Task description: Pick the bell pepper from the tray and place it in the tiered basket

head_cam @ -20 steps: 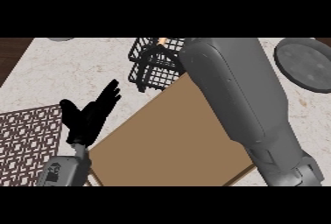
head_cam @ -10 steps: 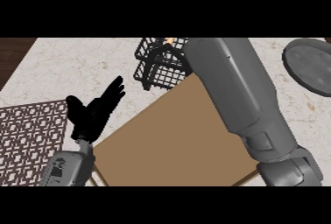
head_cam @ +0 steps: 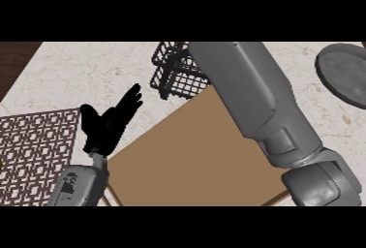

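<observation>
Marble table (head_cam: 79, 72) with brown tray (head_cam: 193, 155) and wire basket (head_cam: 175, 72) beyond it. The left robot hand (head_cam: 107, 128) is rested open beside the tray. The right forearm (head_cam: 250, 97) is stretched toward the wire basket; the right robot hand and the bell pepper are hidden, so the grip cannot be told.

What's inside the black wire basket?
Only bare wire mesh shows in the tiered basket. The right forearm lies across the rest of it, so anything sitting in that part is hidden.
</observation>
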You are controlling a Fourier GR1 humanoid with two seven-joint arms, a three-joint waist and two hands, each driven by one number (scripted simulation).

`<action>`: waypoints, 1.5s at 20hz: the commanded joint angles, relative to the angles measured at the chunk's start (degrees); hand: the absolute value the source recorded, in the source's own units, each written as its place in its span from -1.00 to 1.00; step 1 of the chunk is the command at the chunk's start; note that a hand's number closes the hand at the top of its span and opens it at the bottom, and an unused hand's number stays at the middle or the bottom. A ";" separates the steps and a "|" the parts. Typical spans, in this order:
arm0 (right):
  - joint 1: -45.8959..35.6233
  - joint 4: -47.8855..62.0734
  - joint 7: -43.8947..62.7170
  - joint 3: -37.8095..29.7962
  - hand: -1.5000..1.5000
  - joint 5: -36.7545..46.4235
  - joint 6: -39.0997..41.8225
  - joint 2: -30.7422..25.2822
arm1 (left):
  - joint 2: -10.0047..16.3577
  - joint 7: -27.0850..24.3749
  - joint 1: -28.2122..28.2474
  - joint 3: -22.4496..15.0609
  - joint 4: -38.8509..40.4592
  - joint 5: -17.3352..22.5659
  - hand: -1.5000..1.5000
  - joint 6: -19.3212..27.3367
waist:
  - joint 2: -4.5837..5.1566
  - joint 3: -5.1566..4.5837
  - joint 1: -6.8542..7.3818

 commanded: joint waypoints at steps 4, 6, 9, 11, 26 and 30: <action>-4.20 7.44 1.78 -2.01 -1.00 3.30 -16.01 0.10 | 2.92 2.08 0.43 3.46 -1.73 3.00 0.00 -1.82 | -0.69 -0.02 -1.41; -4.39 6.33 5.40 -4.06 -1.00 3.02 -17.94 0.10 | 1.05 0.92 2.43 1.89 -2.35 1.19 0.00 0.27 | -1.34 0.03 -3.01; -2.31 4.88 8.84 -4.55 -1.00 4.94 -17.91 -0.13 | 1.24 1.92 3.53 2.49 -2.63 0.97 0.00 1.21 | -2.01 0.08 -5.17; 2.02 2.58 9.84 -3.58 -1.00 6.37 -15.92 -0.65 | 3.26 1.43 5.72 4.24 -4.11 2.43 0.00 -0.35 | -2.35 0.12 -6.02; 24.00 -39.92 16.47 6.64 -1.00 -0.66 12.92 -4.87 | 4.37 1.20 8.90 8.51 -3.24 3.37 0.00 1.78 | -4.76 0.25 -13.06; 31.52 -51.61 18.29 6.74 -1.00 -3.25 18.20 -9.78 | 4.43 1.08 10.04 8.07 -5.02 2.84 0.00 2.00 | -5.12 0.36 -14.46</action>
